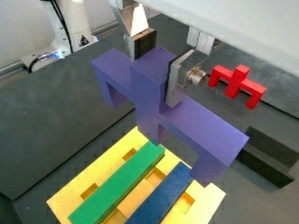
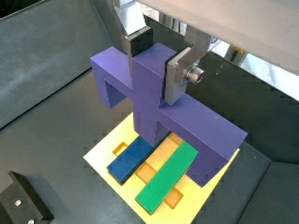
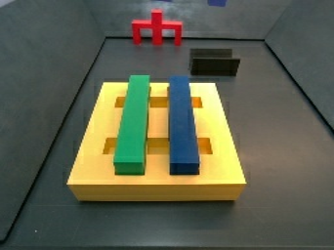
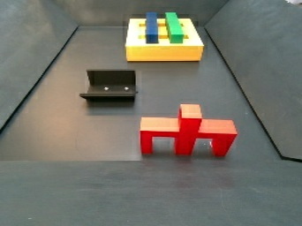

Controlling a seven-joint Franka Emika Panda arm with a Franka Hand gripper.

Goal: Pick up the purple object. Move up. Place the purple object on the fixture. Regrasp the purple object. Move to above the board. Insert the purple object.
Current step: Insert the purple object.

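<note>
Two silver finger plates with dark pads point(image 1: 177, 79) of your gripper point(image 1: 159, 63) are clamped on the central stem of the purple blocky arch-shaped piece point(image 2: 158, 105), which in both wrist views hangs above the large flat yellow slotted board point(image 1: 107, 170); neither side view shows the gripper, and only the tips of the piece's legs show at the top edge of the first. You risk jamming from here, I judge: the long green bar point(image 3: 132, 121) and long blue bar point(image 3: 182, 122) already fill much of the board, so a tilted or off-centre descent could land the legs on a bar or slot edge. No brand, label or writing is readable anywhere.
</note>
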